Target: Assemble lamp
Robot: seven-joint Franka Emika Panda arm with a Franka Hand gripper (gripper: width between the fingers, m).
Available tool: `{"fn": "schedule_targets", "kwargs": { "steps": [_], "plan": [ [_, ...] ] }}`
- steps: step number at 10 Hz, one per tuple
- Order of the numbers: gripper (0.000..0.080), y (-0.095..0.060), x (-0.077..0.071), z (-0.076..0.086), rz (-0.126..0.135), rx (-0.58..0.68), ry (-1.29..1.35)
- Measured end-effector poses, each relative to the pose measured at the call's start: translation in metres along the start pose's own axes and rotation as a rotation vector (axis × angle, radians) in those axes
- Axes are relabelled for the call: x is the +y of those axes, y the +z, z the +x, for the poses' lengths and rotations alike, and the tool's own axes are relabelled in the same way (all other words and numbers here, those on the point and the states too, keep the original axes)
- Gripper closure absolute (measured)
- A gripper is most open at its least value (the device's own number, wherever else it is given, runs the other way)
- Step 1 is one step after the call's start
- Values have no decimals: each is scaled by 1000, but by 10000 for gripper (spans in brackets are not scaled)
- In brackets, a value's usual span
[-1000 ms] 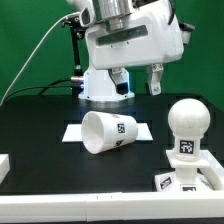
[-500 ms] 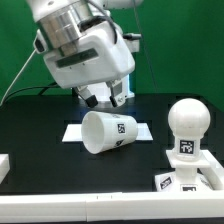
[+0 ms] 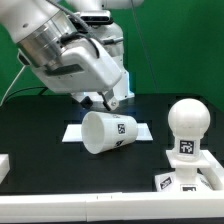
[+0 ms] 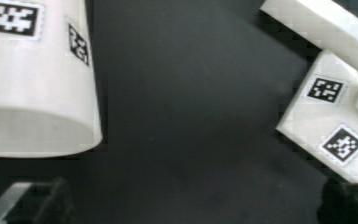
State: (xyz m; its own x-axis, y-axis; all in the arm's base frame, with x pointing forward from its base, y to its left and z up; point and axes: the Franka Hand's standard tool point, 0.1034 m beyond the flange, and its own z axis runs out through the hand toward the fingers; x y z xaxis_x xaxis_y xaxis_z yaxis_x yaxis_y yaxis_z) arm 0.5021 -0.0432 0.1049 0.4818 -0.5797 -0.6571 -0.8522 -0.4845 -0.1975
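White matte plastic, exterior view: the tapered shade (image 3: 108,133) lies on its side in front of the marker board (image 3: 72,131). The ball bulb (image 3: 187,117) stands on the blocky base (image 3: 190,178), and the tool (image 3: 115,100) hangs just above the shade. Wrist view: the dark fingers (image 4: 34,200) are spread apart, with nothing between them.

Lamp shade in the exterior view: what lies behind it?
Behind the shade, the marker board shows at both ends; its middle is covered by the shade. Whether the shade rests on the board cannot be told.
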Motion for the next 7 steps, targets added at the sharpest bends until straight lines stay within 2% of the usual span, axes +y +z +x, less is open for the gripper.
{"fn": "schedule_targets", "kwargs": {
  "steps": [1, 2, 4, 6, 7],
  "plan": [
    [101, 4, 11, 9, -4, -66, 18],
    [101, 8, 17, 12, -12, -126, 36],
    [101, 9, 23, 7, -28, -247, 66],
    [101, 11, 25, 14, -30, -255, 74],
    [101, 18, 29, 16, -34, -252, 77]
  ]
}}
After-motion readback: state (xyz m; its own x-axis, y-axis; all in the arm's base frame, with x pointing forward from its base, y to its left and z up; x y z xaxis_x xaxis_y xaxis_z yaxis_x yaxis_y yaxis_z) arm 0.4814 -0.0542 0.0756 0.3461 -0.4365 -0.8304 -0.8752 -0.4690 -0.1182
